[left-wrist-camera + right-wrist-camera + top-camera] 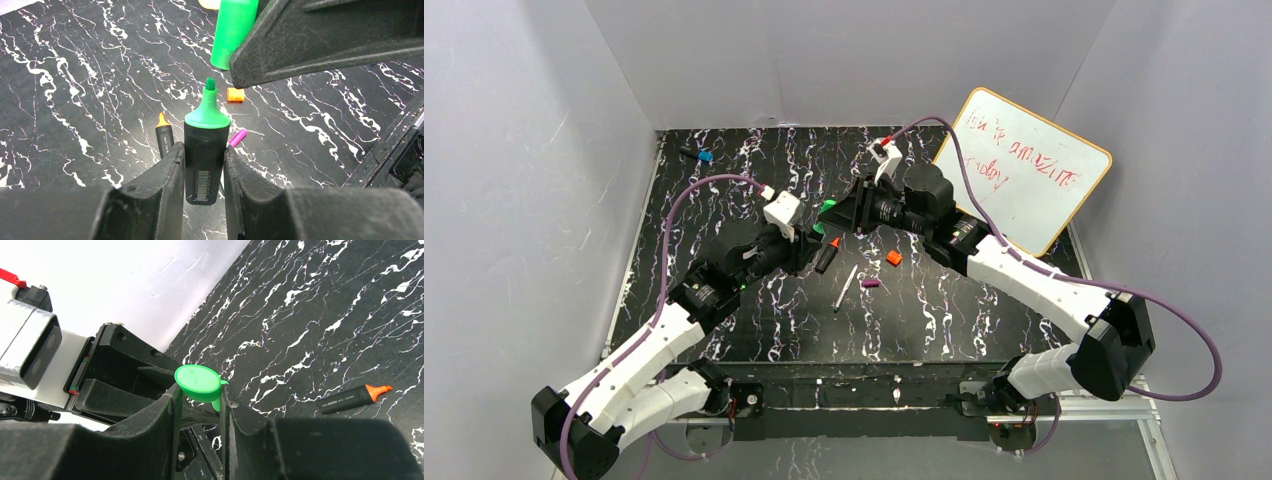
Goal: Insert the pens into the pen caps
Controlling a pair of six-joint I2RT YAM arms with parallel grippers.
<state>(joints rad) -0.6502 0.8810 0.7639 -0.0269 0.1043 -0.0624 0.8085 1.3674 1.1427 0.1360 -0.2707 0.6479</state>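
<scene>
Clamped low in the left wrist view, the green-tipped marker (206, 120) is held upright by its black barrel. The left gripper (204, 155) is clenched on it from both sides, and the nib points up the frame. Just above that nib, at top centre, the green cap (232, 32) is seen mouth down. It sits a little right of the tip and is not yet touching it. In the right wrist view the same cap is pinched by its sides in the right gripper (200, 397), jaws closed tight, its closed end turned to the lens.

The marker is judged light and rigid, with a smooth plastic barrel. A mid-barrel hold suits it, since collar and nib are left free. The cap is small, hard and likely slick, so it could pivot or pop out if pressed off-axis. It is best gripped across its sides with the mouth kept clear. The felt nib should be spared the cap's rim.

Further out, on the black marbled table (75, 75), the orange cap (235, 94) and purple cap (238, 137) are found mid-frame. The orange-tipped marker (164, 137) lies flat just left of the held one. At the centre of the top view, the white pen (845, 288) lies near the purple cap. A whiteboard (1024, 170) is propped at upper right.
</scene>
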